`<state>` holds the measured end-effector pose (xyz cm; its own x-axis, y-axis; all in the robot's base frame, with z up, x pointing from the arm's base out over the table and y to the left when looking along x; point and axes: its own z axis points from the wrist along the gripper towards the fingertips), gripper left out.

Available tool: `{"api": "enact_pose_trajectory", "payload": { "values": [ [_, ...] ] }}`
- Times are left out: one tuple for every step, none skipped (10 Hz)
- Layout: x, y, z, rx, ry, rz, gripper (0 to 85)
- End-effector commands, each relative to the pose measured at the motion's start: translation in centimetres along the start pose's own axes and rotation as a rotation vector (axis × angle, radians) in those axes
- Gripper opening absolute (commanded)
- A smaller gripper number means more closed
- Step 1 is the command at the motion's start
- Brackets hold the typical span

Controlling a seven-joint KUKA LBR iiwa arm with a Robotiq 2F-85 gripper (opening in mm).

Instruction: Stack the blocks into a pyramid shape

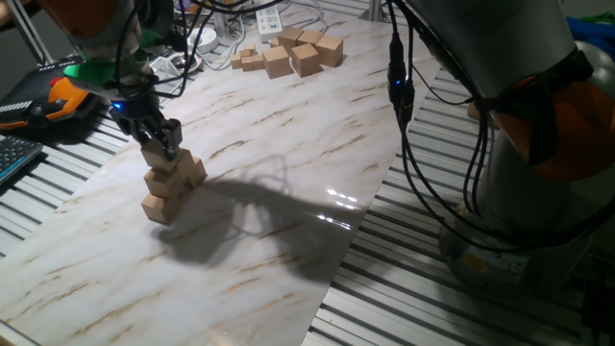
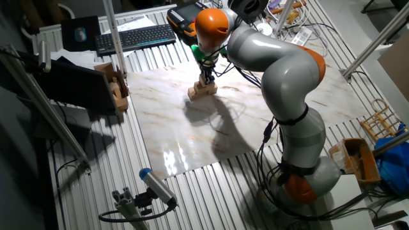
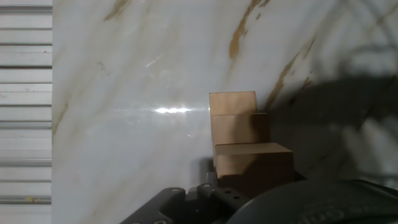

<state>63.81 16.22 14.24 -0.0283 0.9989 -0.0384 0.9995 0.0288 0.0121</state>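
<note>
— Closest to my hand camera is the dark gripper housing along the bottom edge; right past it, the pyramid shape (image 3: pixel 245 146) rises in steps, three tan faces one behind the next.

— What's the gripper doing?

— From one fixed view I see the gripper (image 1: pixel 161 144) with its fingers down on the top cube of the heap, sitting against its sides. They're clamped, not slack.

— Where's the heap?

— Directly under the gripper, on the marble table (image 1: pixel 288 154). It reads about three cubes tall, stepping down from the gripper toward the table's near edge, its long axis running along that step line.

— Anything around?

— Loose blocks (image 1: pixel 293 53) lie well apart, at the far end of the table beyond the gripper. A keyboard (image 2: pixel 135 37) and an orange-black tool (image 1: pixel 62 96) sit off the table behind the arm. Cables (image 1: pixel 413 125) hang from the arm, off to one side of the stack.
</note>
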Motion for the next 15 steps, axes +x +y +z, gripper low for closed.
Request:
{"api": "enact_pose_trajectory", "payload": {
  "values": [
    [0.03,0.01,0.05,-0.001,0.000,0.002,0.0],
    [0.06,0.01,0.08,-0.001,-0.002,0.003,0.0],
    [0.05,0.04,0.10,0.000,-0.002,0.003,0.0],
    [0.04,0.05,0.13,0.002,-0.002,0.003,0.0],
    [0.06,0.03,0.12,0.004,-0.005,0.000,0.0],
    [0.10,0.02,0.15,0.004,-0.005,0.000,0.0],
    [0.12,0.02,0.17,0.004,-0.005,-0.003,0.0],
    [0.15,0.01,0.19,0.002,-0.003,-0.004,0.0],
    [0.17,0.00,0.21,0.004,-0.003,-0.006,0.0],
    [0.17,0.00,0.22,0.005,-0.003,-0.006,0.0],
    [0.16,0.01,0.23,0.005,-0.003,-0.006,0.0],
    [0.17,0.01,0.25,0.004,-0.003,-0.004,0.0],
    [0.16,0.01,0.25,0.004,-0.005,-0.004,0.0],
    [0.17,0.01,0.26,0.005,-0.005,-0.003,0.0],
    [0.17,-0.01,0.27,0.005,-0.006,-0.001,0.0]
  ]
}}
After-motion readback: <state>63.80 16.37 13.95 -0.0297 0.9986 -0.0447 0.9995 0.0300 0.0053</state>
